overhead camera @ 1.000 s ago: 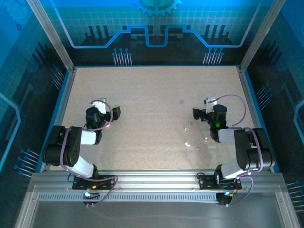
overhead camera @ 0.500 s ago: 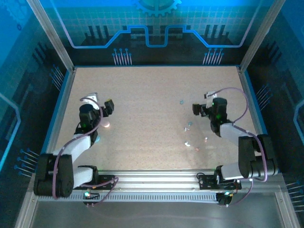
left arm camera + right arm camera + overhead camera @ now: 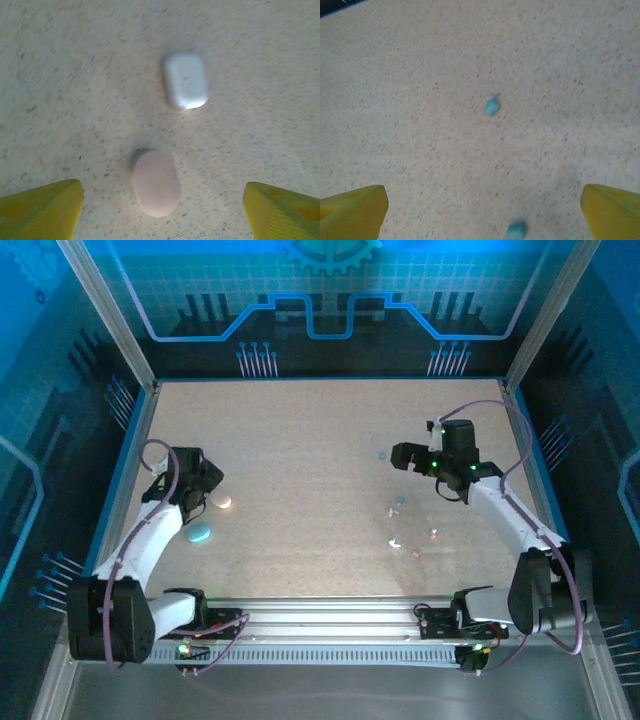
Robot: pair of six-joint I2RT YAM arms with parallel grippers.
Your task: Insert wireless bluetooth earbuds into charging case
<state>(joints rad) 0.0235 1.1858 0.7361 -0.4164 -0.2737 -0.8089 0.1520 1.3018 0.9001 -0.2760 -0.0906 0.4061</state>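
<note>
Right tool [image 3: 483, 197] released, fingers wide apart. I see pale blue earbud [image 3: 491, 106] on tabletop [image 3: 395, 75] straight ahead, centre of wrist frame; second blue earbud [image 3: 516, 230] at lower edge, between fingers. Other earbuds [image 3: 395, 543] lower centre-right of top frame, nearer right arm. Left tool [image 3: 163, 192] also released, pink case [image 3: 156, 182] between fingers, long axis up-down; white case [image 3: 186, 81] beyond

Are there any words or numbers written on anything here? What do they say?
No words or numbers can be read anywhere.
White case and pink case: plain, no label showing.
Blue earbud: too small and blurred to tell.
Back wall: a gear drawing and lines, no letters.
</note>
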